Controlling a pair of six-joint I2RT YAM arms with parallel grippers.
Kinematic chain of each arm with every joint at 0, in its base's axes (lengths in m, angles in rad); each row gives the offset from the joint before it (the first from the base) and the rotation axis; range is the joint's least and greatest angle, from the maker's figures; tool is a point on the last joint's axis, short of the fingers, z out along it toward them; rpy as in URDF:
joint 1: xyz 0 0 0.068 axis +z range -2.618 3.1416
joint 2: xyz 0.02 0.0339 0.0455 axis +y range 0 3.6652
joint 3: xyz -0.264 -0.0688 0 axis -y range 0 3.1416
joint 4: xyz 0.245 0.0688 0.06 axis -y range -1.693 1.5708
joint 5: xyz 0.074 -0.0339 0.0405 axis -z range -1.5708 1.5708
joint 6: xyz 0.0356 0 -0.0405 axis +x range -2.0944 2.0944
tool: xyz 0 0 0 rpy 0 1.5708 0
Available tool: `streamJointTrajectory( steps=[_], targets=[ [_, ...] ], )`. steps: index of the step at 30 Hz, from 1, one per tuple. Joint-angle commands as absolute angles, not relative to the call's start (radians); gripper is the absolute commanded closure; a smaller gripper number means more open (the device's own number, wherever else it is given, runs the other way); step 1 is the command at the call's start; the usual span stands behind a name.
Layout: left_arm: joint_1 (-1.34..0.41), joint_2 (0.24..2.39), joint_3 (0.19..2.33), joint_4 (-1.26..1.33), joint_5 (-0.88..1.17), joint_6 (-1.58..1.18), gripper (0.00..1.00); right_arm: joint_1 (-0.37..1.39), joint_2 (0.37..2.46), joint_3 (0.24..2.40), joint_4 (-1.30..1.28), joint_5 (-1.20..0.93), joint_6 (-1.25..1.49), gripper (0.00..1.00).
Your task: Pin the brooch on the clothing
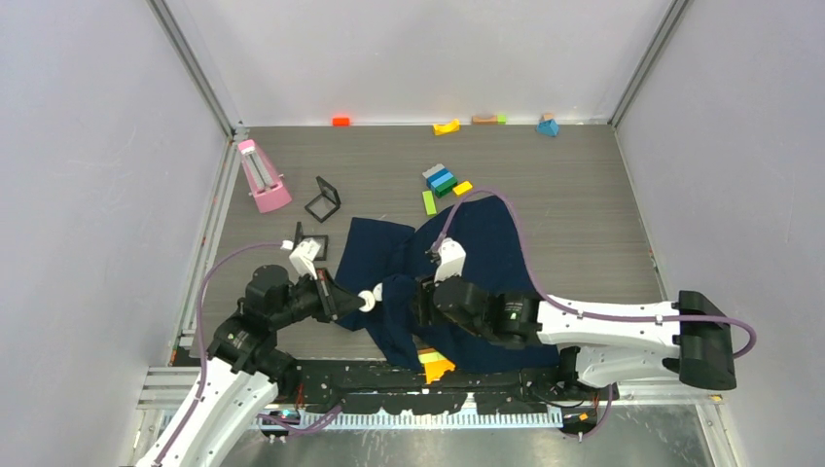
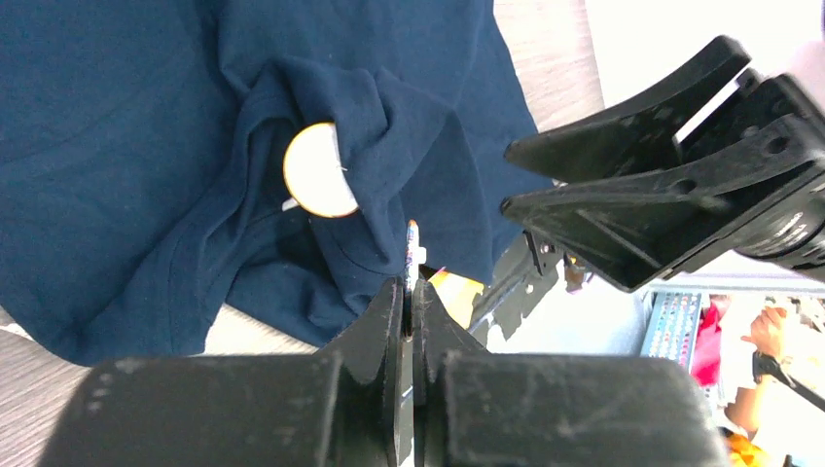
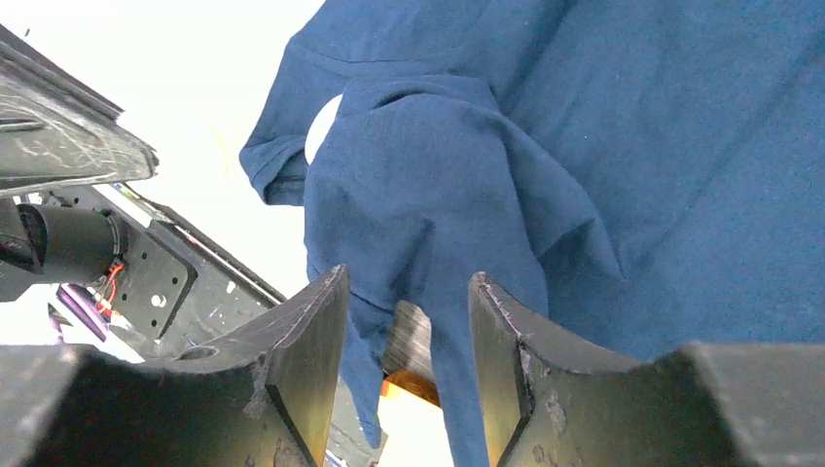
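brooch [image 2: 321, 170] on clothing [image 2: 117, 146], beyond left hand [image 2: 409, 287]

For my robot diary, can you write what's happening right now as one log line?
left gripper: shut on second round badge | right gripper: astride fold of shirt, grip unclear | brooch: on that fold

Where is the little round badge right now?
In the left wrist view, the badge sits against a bunched fold of the navy shirt, just beyond the left jaws.

Your left end effector [image 2: 411, 288] was pinched shut; your right end effector [image 3: 409, 284] stood open, both arms angled toward each other.
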State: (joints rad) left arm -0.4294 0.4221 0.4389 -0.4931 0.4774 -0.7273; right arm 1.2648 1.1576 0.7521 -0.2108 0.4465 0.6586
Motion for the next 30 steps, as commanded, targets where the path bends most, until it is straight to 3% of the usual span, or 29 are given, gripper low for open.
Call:
streamJointTrajectory(
  steps=[1,18,30],
  targets=[
    [-0.423,0.366,0.427,-0.519,0.402,-0.748,1.0,1.308,1.221,0.794,-0.167,0.578,0.765,0.46],
    [-0.423,0.23,0.334,-0.54,0.42,-0.85,1.0,1.384,1.412,0.876,-0.058,0.6,0.796,0.52],
    [-0.423,0.266,0.352,-0.556,0.392,-0.818,1.0,1.39,1.461,0.9,-0.062,0.593,0.803,0.53]
  ],
)
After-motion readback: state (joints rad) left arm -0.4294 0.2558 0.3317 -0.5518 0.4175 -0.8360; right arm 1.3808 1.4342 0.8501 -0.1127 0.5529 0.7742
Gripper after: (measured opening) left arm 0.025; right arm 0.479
